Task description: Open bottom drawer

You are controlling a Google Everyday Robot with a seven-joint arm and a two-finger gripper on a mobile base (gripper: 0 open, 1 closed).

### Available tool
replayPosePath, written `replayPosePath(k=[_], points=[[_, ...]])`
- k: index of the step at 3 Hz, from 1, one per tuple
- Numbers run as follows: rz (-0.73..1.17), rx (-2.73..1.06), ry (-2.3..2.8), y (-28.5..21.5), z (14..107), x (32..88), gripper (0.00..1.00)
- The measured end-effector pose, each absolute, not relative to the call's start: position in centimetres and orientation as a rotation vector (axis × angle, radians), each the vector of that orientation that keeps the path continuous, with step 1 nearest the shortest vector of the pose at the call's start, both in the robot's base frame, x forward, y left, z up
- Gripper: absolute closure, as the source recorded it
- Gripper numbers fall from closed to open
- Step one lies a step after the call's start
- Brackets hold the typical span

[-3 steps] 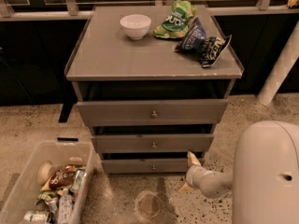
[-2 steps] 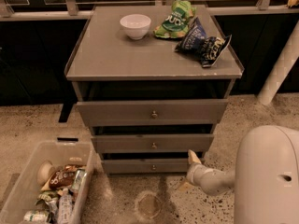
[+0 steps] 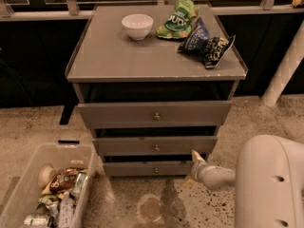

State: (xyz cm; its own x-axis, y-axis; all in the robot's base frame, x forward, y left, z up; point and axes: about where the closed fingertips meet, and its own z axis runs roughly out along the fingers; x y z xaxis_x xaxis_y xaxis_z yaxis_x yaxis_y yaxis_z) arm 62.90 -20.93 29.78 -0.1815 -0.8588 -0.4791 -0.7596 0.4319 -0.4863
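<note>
The bottom drawer (image 3: 142,168) is the lowest and narrowest grey front of the cabinet, with a small round metal knob (image 3: 156,170) at its centre. It looks closed, set back under the middle drawer (image 3: 154,146) and the top drawer (image 3: 154,114). My gripper (image 3: 194,156) is low at the right end of the bottom drawer front, to the right of the knob and apart from it. Its pale tip points up and left toward the cabinet. My white arm (image 3: 270,184) fills the lower right.
On the cabinet top (image 3: 109,61) stand a white bowl (image 3: 137,26), a green chip bag (image 3: 178,19) and a dark blue chip bag (image 3: 205,42). A clear plastic bin (image 3: 45,189) of snacks and cans sits on the floor at lower left. A white post (image 3: 285,65) stands at right.
The gripper has moved a little closer to the bottom drawer's right end. The drawers have not moved.
</note>
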Motion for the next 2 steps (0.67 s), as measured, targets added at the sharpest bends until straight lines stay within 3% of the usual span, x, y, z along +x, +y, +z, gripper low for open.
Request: replayPosePath(k=[2], points=[[-0.176, -1.344, 2.006, -21.08, 29.69, 62.82, 0.0]])
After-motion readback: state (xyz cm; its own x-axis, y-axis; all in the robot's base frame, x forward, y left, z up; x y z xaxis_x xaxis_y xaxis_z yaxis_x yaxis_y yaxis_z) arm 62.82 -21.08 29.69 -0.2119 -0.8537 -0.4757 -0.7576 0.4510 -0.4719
